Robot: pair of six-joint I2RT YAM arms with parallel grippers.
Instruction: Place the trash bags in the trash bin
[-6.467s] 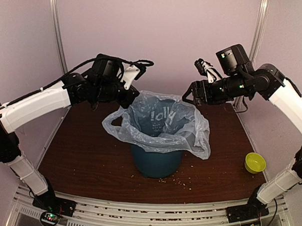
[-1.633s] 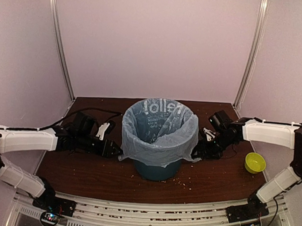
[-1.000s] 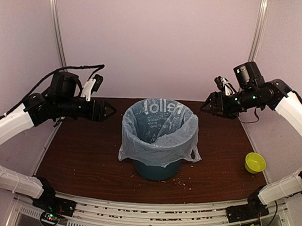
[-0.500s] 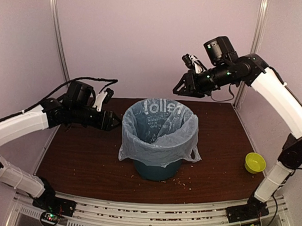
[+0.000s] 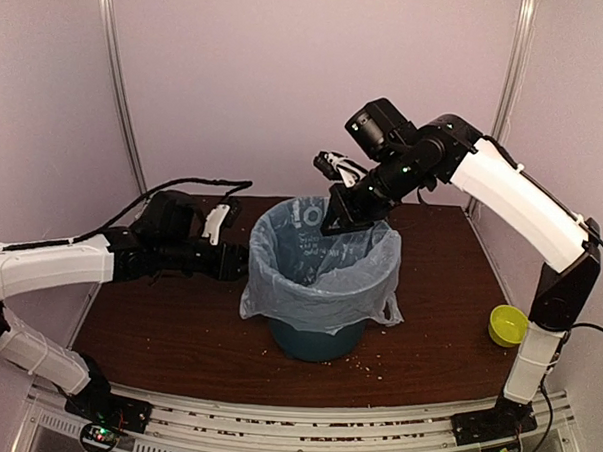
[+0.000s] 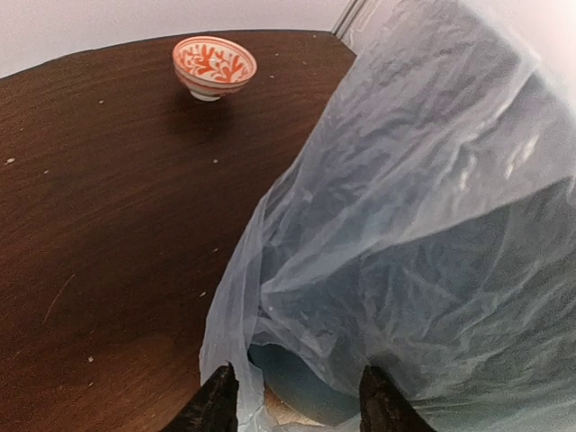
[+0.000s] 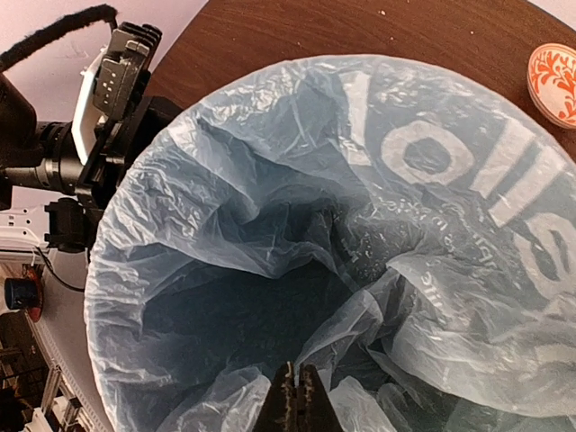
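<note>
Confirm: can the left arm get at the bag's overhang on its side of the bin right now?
Probably yes. The left end effector sits right at the trash bag where its edge hangs down, fingers apart, with nothing visible in between.

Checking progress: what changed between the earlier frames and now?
The translucent grey-blue plastic bag, loosely draped earlier, now hugs the rim of the round teal plastic bin. The right gripper swung over the bin mouth and shut. The left gripper moved to the bag's left skirt, jaws apart. Bin and lime-green bowl stayed put.

crinkly plastic bag (image 5: pixel 319 287), wood-grain table (image 5: pixel 177 321)
</note>
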